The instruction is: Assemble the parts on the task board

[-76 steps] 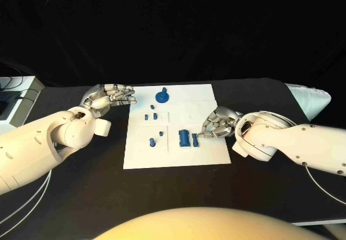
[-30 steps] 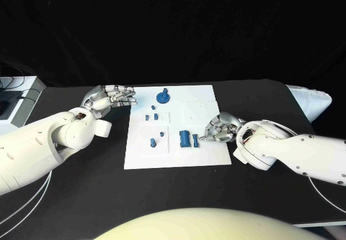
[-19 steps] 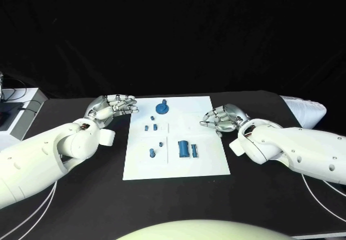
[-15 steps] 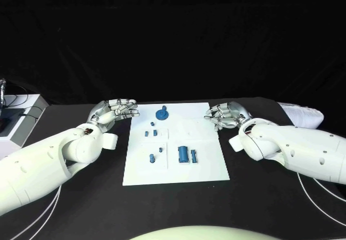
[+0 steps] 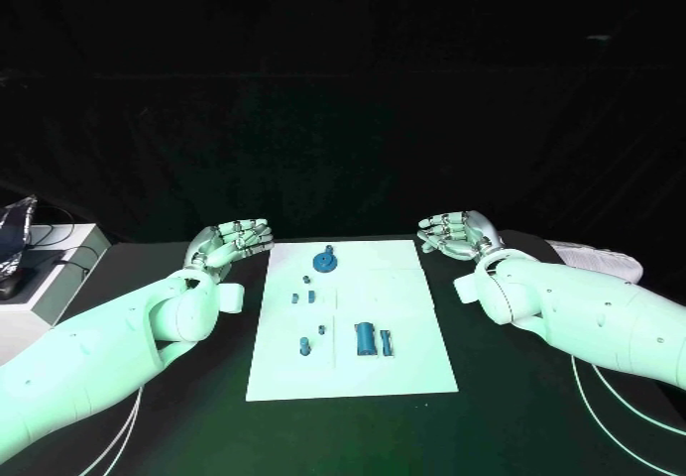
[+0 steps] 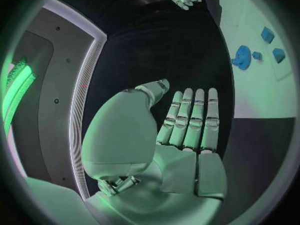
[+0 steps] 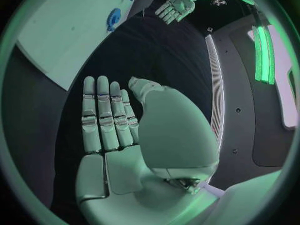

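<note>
While blue parts point(image 5: 372, 339) lie on task board point(image 5: 407, 369), both robot hands empty, fingers extended.

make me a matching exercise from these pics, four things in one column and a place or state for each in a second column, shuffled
Things:
1. left robot hand
2. right robot hand
3. round blue part
4. task board

Places or states:
A. lies on the far end of the board
B. white plate in the middle of the black table
C. open, raised off the board's left far corner
D. open, raised off the board's right far corner

Pairs: 1-C, 2-D, 3-A, 4-B
</note>
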Robot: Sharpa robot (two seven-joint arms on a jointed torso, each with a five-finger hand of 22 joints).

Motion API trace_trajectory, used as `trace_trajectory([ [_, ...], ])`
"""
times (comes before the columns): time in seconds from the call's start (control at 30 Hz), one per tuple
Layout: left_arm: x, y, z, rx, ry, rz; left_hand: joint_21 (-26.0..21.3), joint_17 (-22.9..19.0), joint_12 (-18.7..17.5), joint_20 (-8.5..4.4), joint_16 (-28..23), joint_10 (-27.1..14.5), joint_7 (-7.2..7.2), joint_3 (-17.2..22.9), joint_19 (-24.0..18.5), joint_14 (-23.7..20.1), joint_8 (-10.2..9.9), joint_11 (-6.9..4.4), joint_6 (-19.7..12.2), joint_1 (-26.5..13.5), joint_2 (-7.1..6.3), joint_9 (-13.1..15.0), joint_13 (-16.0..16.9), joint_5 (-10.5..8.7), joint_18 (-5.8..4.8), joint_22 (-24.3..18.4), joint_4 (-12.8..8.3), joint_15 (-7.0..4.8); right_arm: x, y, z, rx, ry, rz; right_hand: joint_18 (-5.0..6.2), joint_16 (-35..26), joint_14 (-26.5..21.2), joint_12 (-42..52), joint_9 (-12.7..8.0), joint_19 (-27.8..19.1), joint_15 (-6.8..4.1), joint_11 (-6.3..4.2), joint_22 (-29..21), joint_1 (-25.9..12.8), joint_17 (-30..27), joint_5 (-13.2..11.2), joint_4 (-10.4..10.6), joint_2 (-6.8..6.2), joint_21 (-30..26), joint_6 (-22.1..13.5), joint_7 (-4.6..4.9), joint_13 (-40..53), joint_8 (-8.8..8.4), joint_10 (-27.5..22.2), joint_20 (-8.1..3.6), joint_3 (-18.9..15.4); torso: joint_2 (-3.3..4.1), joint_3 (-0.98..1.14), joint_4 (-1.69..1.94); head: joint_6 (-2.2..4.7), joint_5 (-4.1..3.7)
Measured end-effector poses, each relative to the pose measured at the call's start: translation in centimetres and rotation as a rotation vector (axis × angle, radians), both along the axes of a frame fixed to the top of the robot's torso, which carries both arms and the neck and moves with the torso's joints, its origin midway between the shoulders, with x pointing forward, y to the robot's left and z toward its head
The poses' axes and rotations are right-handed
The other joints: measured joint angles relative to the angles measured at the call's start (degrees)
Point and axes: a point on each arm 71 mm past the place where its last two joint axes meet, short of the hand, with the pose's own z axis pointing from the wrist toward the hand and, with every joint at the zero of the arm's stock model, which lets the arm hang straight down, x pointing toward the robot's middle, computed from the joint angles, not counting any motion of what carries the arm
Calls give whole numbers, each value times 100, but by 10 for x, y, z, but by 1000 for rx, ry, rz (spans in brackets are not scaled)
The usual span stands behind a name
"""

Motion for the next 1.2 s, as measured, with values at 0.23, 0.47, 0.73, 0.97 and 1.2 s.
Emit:
trace_trajectory([
  [0.23, -5, -7, -1, 15, 11, -18, -338, -837, -218, -1010, -417, -3564, -655, -1912, -2924, -3192, -661, -674, -3130, -1956, 698, -709, -220, -394, -613, -694, -490, -598, -6, 7, 1, 28, 8, 8, -628, -1012, -3312, -408, -1640, -3567, -323, -506, -2035, -2017, -1551, -518, -792, 755, -227, -3441, -704, -723, -385, -3038, -713, -1761, -33, -1, 4, 79, 4],
  [0.47, -20, -42, 9, 37, 11, -61, -422, -1115, -265, -1344, -541, -5080, -874, -2545, -3893, -4247, -859, -901, -4173, -5533, 924, -945, -292, -506, -825, -924, -653, -794, -31, 37, 6, 150, 25, 35, -820, -1340, -5229, -520, -2180, -5082, -431, -665, -2695, -5391, -2060, -670, -1052, 999, -296, -4558, -933, -950, -494, -5240, -948, -2332, -211, 37, -2, 379, 59],
  [0.73, -47, -78, 19, 77, 16, -42, -448, -1206, -293, -1464, -574, -5567, -948, -2733, -4177, -4572, -931, -988, -4509, -7138, 1000, -1022, -312, -532, -836, -1000, -716, -856, -65, 68, 17, 313, 55, 15, -850, -1429, -5866, -549, -2358, -5570, -467, -719, -2914, -7271, -2228, -718, -1146, 1081, -298, -4912, -1002, -1025, -527, -5973, -1039, -2504, -348, 68, -9, 552, 86],
  [0.97, -57, -84, 22, 107, 22, 25, -470, -1226, -293, -1496, -574, -5739, -969, -2804, -4308, -4700, -957, -997, -4612, -7672, 1022, -1041, -319, -555, -836, -1018, -725, -883, -76, 73, 20, 371, 72, -36, -906, -1462, -6042, -574, -2403, -5727, -477, -742, -2970, -7851, -2270, -734, -1172, 1105, -320, -5027, -1031, -1041, -548, -6191, -1046, -2562, -368, 71, -9, 561, 87],
  [1.2, -57, -81, 23, 117, 25, 70, -470, -1233, -293, -1496, -574, -5739, -969, -2804, -4308, -4700, -958, -998, -4611, -7681, 1023, -1045, -321, -555, -924, -1023, -725, -883, -76, 70, 20, 380, 72, -71, -937, -1468, -6058, -574, -2415, -5732, -478, -737, -2985, -7896, -2281, -743, -1173, 1113, -320, -5037, -1038, -1047, -549, -6204, -1051, -2563, -372, 72, -9, 563, 87],
])
